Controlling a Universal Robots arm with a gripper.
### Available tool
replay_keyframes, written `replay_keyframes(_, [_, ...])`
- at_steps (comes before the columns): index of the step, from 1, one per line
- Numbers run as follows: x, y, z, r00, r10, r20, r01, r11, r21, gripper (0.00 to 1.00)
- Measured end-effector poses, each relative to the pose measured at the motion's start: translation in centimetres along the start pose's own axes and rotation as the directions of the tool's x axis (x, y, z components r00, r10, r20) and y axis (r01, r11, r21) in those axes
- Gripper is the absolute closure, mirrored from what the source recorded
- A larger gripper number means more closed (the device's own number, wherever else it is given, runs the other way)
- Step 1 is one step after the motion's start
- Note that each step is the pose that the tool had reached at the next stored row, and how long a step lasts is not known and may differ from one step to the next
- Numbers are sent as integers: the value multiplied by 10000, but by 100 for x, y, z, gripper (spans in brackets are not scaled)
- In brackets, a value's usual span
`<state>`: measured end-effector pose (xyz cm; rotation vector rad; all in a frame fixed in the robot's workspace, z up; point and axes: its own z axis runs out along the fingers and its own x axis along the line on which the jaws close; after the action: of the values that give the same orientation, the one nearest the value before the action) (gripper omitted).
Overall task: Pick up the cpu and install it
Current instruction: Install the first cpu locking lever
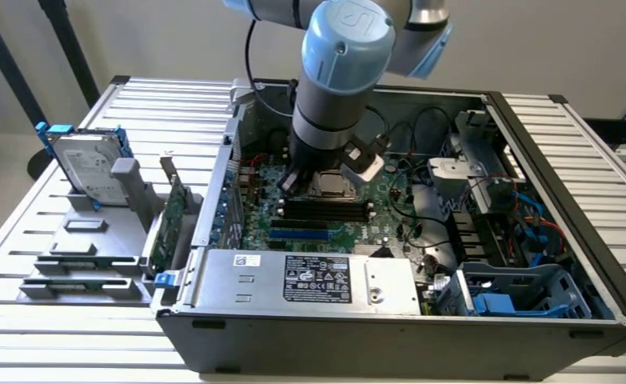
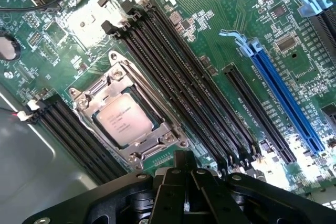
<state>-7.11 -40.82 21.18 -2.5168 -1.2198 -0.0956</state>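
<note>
Open computer case, green motherboard, hard drive on slatted table

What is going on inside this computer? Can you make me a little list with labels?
place: open computer case lying on a slatted metal table
arm: reaches down into the case over the green board
end effector: shut, holding nothing, close above the board
chip: silver square sitting in its metal socket frame
beside the socket: long black memory slots
blue slot: empty
outside the case: hard drive standing in a grey holder
</note>
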Motion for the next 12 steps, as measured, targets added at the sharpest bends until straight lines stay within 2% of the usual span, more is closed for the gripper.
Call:
replay_keyframes(6, [78,-64,-8,9999,-138,69,138,9999,11,89])
replay_keyframes(12, [167,-133,20,9989,-445,169,443,9990,71,89])
